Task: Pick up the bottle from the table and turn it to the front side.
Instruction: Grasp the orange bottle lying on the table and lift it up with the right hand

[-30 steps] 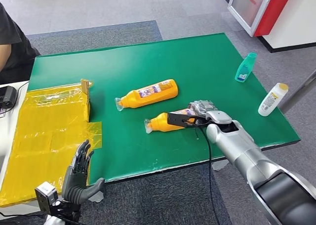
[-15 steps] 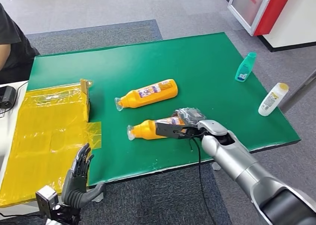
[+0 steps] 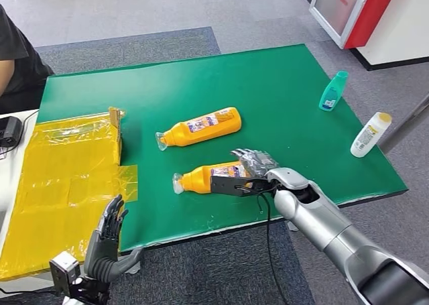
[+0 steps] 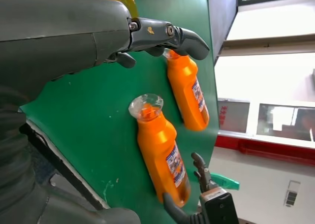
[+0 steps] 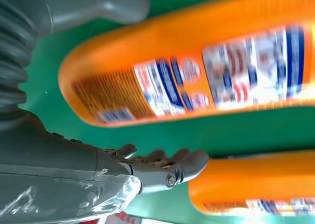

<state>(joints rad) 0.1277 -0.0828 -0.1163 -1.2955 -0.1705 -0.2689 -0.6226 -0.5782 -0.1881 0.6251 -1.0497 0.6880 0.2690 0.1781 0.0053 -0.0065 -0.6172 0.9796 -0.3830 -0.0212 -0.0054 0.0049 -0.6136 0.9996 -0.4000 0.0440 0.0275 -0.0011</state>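
Two orange bottles lie on their sides on the green table [image 3: 283, 84]. The near bottle [image 3: 205, 178] points its clear cap left and shows a blue-and-white label [image 5: 223, 71]. My right hand [image 3: 251, 168] is at that bottle's base end, thumb [image 5: 111, 7] on one side and fingers [image 5: 182, 166] on the other, with green table showing between them and the bottle. The far bottle [image 3: 202, 126] lies untouched behind it. My left hand [image 3: 107, 239] hovers with fingers spread, off the table's front edge. In the left wrist view the near bottle [image 4: 161, 155] and far bottle [image 4: 187, 93] lie past my left hand's fingers [image 4: 174, 36].
A teal bottle [image 3: 332, 91] and a white bottle with a yellow cap [image 3: 370, 134] stand near the table's right edge. A yellow plastic sheet [image 3: 66, 177] and a small cardboard piece [image 3: 116, 127] cover the left end. A person [image 3: 15, 50] sits at far left.
My right hand slid the near bottle leftward along the table, then its fingers spread away from the bottle. The left hand has barely moved.
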